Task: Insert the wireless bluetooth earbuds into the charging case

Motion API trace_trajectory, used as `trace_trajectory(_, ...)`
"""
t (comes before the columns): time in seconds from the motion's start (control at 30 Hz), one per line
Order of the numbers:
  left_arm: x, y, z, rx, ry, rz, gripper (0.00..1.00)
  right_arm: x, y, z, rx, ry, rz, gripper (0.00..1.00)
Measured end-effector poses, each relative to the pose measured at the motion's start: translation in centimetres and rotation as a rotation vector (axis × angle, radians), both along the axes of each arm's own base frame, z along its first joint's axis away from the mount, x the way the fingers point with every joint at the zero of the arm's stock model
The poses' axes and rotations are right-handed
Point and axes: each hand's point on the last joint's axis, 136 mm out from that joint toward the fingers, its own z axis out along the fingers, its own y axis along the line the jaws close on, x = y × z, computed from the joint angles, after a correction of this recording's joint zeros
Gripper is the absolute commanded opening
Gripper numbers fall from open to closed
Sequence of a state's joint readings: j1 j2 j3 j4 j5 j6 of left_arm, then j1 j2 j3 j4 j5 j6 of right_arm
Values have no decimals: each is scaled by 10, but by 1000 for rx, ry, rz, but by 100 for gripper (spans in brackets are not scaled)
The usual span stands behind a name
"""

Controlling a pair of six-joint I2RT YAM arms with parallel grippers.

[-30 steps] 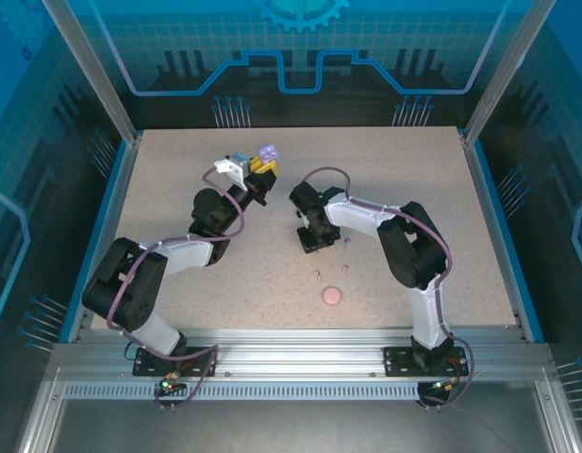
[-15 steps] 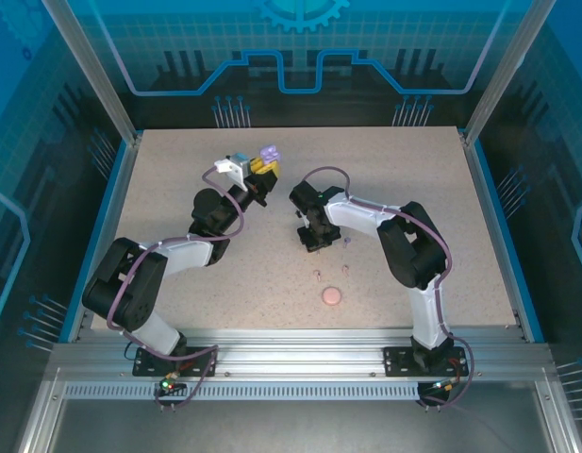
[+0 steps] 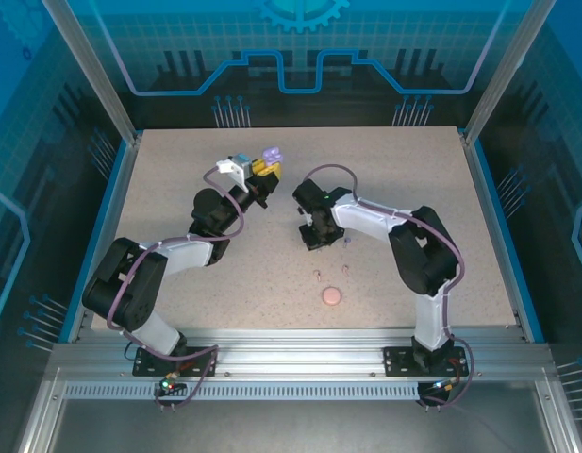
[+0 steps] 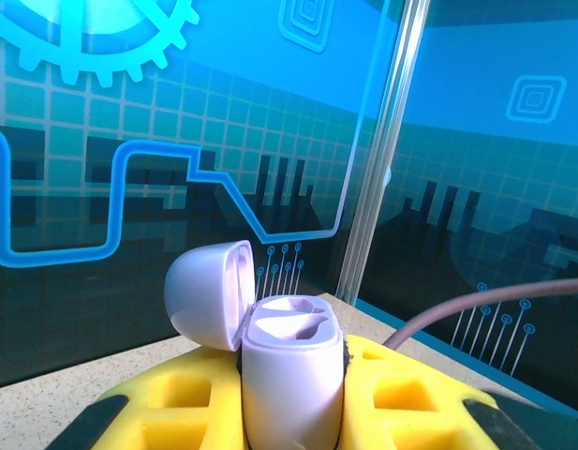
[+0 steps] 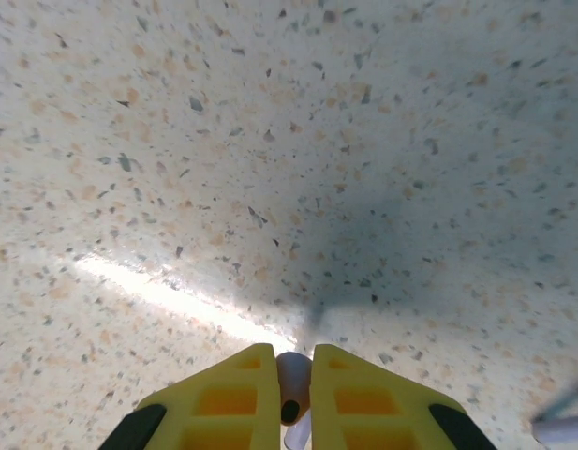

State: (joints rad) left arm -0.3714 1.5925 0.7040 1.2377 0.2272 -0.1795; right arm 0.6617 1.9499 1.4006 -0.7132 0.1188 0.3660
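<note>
Grips the charging case (image 4: 290, 370) upright in the left claw (image 3: 263, 166), raised off the desk (image 3: 404, 170), lid (image 4: 209, 292) hinged open, both wells facing up. Pinches one pale earbud (image 5: 290, 392) in the right claw (image 5: 290, 361), right of the case and lower. Sets its long axis along the fingers, pointing down at the desk. Shows a pink disc (image 3: 332, 295) lying nearer than the case.

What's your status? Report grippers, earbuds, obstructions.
Left gripper shut on open pale-purple plastic charging case, wells empty. Right gripper shut on tiny pale stemmed earbud. Nothing between them.
</note>
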Motion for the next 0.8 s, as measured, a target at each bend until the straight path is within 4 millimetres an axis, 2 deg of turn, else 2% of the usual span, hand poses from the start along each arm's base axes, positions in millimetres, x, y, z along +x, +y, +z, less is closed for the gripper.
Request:
trace_trajectory(0.17, -4, -5, 0, 20, -12, -35, 0, 3, -3, 32, 44, -80, -11, 12)
trace_trajectory(0.27, -7, -8, -1, 32, -21, -52, 0, 5, -7, 58, 74, -142, -23, 12)
trace_trajectory(0.57, -15, -18, -2, 51, -30, -118, 0, 11, -28, 163, 193, -387, -65, 12)
trace_trajectory(0.8, -32, -45, -4, 110, -82, -168, 0, 20, -36, 252, 283, -601, -53, 13)
